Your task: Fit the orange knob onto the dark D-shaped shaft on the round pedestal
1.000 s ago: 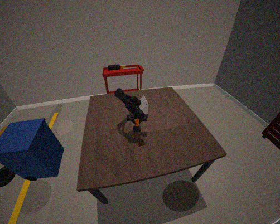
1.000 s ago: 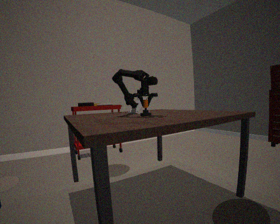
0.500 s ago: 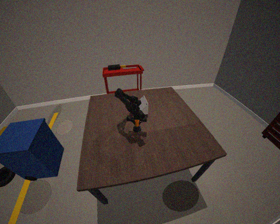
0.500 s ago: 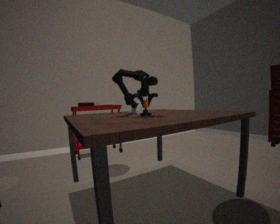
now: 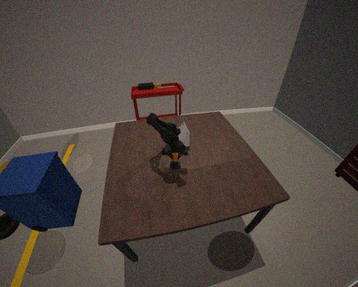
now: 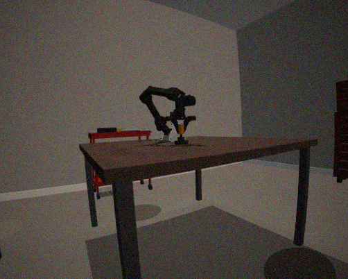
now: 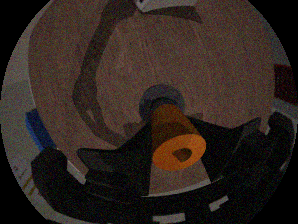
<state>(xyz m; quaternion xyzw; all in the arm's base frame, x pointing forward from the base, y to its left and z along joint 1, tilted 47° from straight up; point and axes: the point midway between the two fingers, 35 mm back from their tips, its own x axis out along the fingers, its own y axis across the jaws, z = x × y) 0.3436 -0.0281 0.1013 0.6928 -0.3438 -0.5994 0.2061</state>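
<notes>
The orange knob (image 5: 175,157) (image 6: 181,129) (image 7: 170,120) is upright between the fingers of my gripper (image 5: 175,155) (image 6: 181,128) (image 7: 168,122), which is shut on it. The round dark pedestal (image 5: 175,165) (image 6: 181,141) (image 7: 147,105) stands on the table under the knob. In the exterior view a short length of dark shaft (image 6: 181,137) shows between the knob's lower end and the pedestal, so the knob is not down on the pedestal. The wrist view shows the knob's upper end and the D-shaped opening in it. Whether the shaft's tip is inside the knob is hidden.
The brown table (image 5: 202,200) (image 6: 231,149) (image 7: 135,55) carries the arm and its pale base plate (image 5: 184,133). A red cart (image 5: 157,92) (image 6: 120,134) stands behind the table, and a blue box (image 5: 34,185) is on the left.
</notes>
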